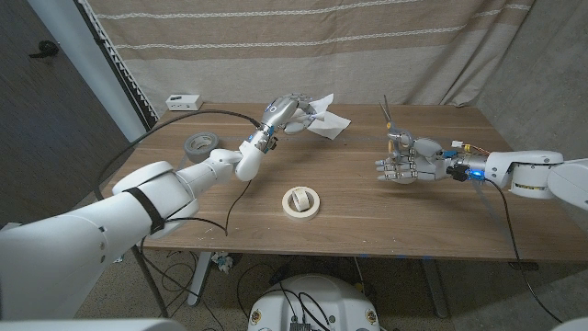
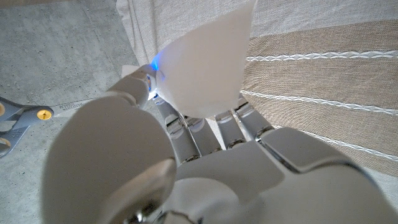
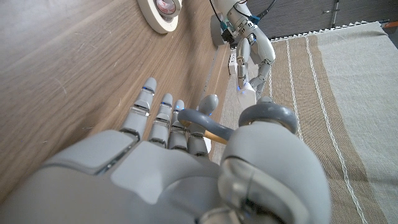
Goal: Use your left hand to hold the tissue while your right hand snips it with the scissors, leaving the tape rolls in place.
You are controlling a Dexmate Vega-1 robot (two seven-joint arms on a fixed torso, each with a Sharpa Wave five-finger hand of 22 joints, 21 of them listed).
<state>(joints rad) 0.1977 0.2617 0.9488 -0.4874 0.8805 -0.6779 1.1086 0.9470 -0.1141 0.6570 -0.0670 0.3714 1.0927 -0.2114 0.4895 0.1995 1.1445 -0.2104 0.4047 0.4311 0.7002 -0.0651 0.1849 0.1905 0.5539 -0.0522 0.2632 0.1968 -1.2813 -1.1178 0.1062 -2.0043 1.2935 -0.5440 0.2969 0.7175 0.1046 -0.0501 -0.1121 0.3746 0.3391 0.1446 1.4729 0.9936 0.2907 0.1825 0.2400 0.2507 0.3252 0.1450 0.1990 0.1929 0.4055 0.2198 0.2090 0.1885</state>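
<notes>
No legible text, labels, brands or numbers anywhere: none on the tape rolls, the table or the backdrop curtain.

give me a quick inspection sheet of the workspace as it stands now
surface: brown wooden table, standing in front of a striped beige curtain.
job's things: white tissue held up over the far edge by the left hand; grey-handled scissors in the right hand, blades pointing up, apart from the tissue.
tape rolls: cream tape roll near the front edge; grey tape roll at the left.
clutter: small white box at the far left corner.
hands: left grips the tissue; right grips the scissors.
cables: a black cable runs along the left arm and over the table; wires on the floor beneath.
surroundings: dark door at the left, grey wall at the right.
</notes>
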